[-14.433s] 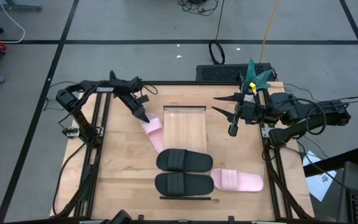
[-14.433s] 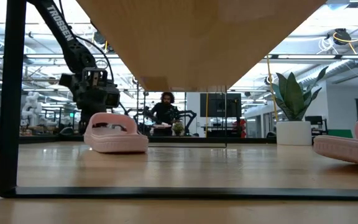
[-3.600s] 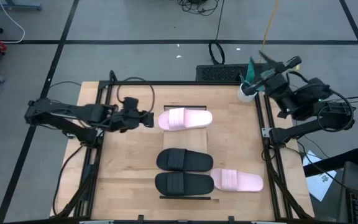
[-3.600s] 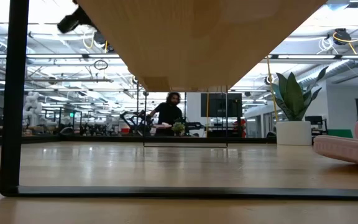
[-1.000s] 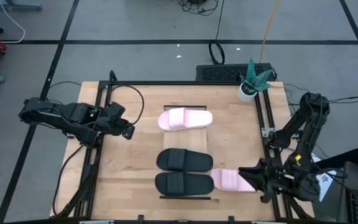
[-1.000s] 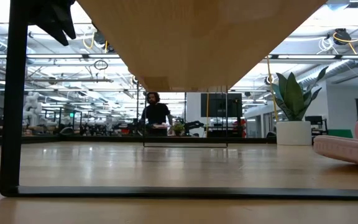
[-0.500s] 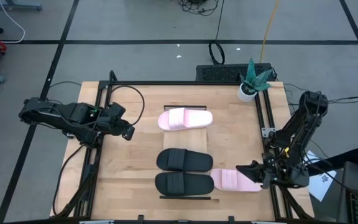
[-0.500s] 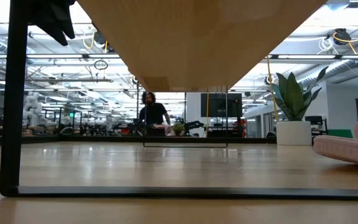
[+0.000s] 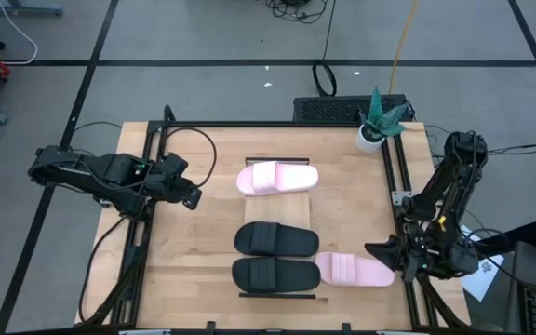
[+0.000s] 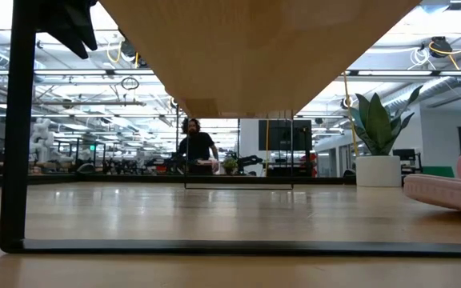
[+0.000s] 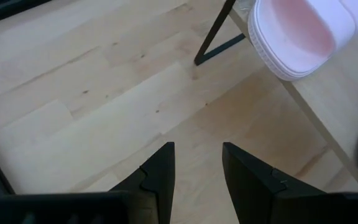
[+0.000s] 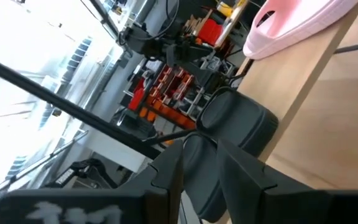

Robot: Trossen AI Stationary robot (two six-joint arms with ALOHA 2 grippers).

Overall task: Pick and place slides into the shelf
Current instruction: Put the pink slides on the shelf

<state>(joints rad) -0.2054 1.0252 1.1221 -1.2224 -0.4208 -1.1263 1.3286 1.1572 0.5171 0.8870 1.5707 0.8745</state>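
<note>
The shelf (image 9: 277,209) is a pale wooden board down the table's middle. A pink slide (image 9: 277,178) lies across its far end, one end sticking out over the shelf's edge (image 11: 294,34). Two black slides (image 9: 275,239) (image 9: 275,274) lie across it nearer. A second pink slide (image 9: 355,270) rests on the tabletop right of the shelf (image 10: 453,190). My right gripper (image 9: 372,249) hovers level by that slide's right end, open, the black slides ahead of its fingers (image 12: 294,25). My left gripper (image 9: 194,197) waits open over the table's left side (image 11: 197,158).
A potted plant (image 9: 377,121) stands at the far right corner. Dark frame rails (image 9: 403,223) run along the table's left and right edges. A thin dark shelf leg (image 11: 213,31) stands ahead of my left gripper. A person (image 10: 194,148) stands in the room beyond.
My right gripper has come down at the table's right edge beside the near pink slide, turning level, and has drawn slightly back toward that edge. The far pink slide has moved onto the shelf; the other slides have not moved.
</note>
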